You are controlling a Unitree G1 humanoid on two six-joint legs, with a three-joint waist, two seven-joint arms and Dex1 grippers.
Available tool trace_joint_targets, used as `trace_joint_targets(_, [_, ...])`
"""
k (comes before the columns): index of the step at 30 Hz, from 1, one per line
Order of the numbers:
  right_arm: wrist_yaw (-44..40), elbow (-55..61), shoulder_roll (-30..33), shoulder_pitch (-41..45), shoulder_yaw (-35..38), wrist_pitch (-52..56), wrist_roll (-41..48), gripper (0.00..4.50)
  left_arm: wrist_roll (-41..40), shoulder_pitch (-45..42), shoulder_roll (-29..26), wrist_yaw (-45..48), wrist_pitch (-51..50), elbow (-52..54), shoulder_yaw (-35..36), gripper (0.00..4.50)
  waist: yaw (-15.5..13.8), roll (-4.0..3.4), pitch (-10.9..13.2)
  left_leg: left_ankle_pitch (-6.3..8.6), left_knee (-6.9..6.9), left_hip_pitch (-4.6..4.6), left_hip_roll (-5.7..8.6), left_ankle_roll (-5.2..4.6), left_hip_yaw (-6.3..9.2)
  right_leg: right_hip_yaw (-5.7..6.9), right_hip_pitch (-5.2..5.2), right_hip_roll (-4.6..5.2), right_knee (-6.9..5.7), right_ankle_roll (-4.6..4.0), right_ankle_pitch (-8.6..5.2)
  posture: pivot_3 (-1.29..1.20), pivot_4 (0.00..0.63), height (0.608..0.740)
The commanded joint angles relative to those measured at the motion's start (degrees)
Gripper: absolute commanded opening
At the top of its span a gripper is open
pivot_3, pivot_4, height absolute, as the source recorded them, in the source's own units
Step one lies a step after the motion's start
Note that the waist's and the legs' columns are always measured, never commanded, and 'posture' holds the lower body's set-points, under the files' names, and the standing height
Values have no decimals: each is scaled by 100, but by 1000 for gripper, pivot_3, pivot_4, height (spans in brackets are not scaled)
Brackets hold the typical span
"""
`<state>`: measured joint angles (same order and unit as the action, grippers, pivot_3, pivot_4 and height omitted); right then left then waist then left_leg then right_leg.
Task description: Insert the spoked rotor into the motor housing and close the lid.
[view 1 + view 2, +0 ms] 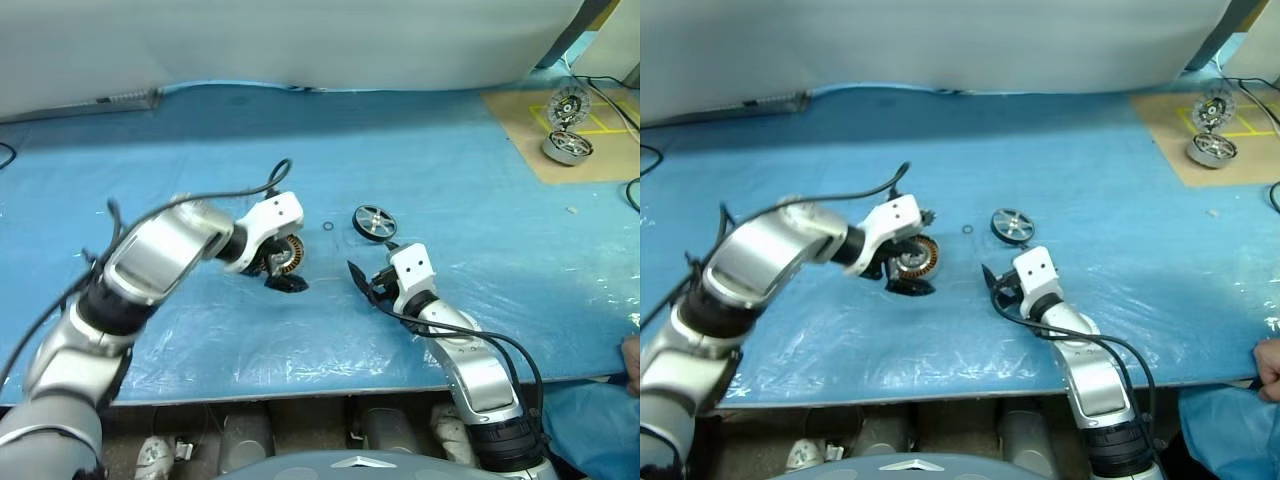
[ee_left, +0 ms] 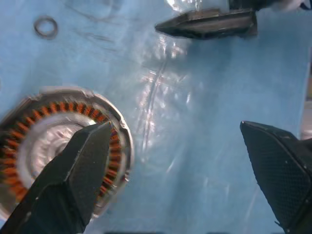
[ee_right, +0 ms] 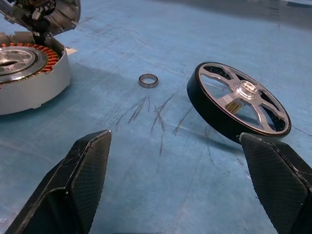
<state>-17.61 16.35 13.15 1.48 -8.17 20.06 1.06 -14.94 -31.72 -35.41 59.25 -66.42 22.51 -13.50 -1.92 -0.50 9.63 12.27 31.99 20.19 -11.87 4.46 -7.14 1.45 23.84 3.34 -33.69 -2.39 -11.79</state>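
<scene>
The motor housing (image 1: 287, 256), a silver disc with a ring of copper windings, lies on the blue sheet. In the right wrist view a grey lid (image 3: 51, 14) stands raised at the housing's (image 3: 24, 73) far rim. The spoked rotor (image 1: 374, 222) rests on the sheet, tilted, to the right of the housing and apart from it. My left gripper (image 2: 174, 127) hangs open just over the housing, one finger (image 2: 78, 165) above the windings, holding nothing. My right gripper (image 3: 175, 136) is open and empty, low over the sheet, with the rotor (image 3: 239, 102) a short way beyond it.
A small metal ring (image 1: 328, 227) lies between housing and rotor. A brown board (image 1: 520, 140) at the back right carries another motor (image 1: 567, 147). A black cable (image 1: 250, 188) loops over my left arm. A person's hand (image 1: 1268, 357) is at the right edge.
</scene>
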Motion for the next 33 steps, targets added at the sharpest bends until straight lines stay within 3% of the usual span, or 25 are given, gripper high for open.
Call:
trace_joint_targets(1, [-28,197,14,4,51,-60,53,4500,-169,1012,263,-347,1721,274,1006,4483,-21,1,2,0,2,4,0,0,1,2,1,1,2,0,0,0,150,740])
trace_joint_targets(10, [-199,397,111,363,83,215,122,4500,-945,2729,1266,-808,3474,-5,2066,4483,-37,3,2,1,14,-8,-3,-3,-6,-2,1,4,-11,1,0,0,150,740])
trace_joint_targets(20, [-219,542,33,1396,-307,1260,-50,4500,-380,2994,1644,-1613,5366,-959,2204,4483,-28,3,2,1,12,-9,-3,-3,-8,-7,5,0,-12,1,0,0,150,740])
trace_joint_targets(25, [116,-308,-258,2190,-562,1768,-359,4500,-185,2886,1639,-1803,5780,-1231,2024,4483,-26,4,1,1,15,-15,-4,-2,-9,-10,4,-1,-22,1,1,0,150,740])
trace_joint_targets(33, [763,-2165,-1296,3183,-122,1857,-201,4500,-394,2947,1525,-1789,5676,-958,1898,4483,-24,4,1,0,18,-14,-2,0,-9,-15,28,-2,-44,-3,0,0,150,740])
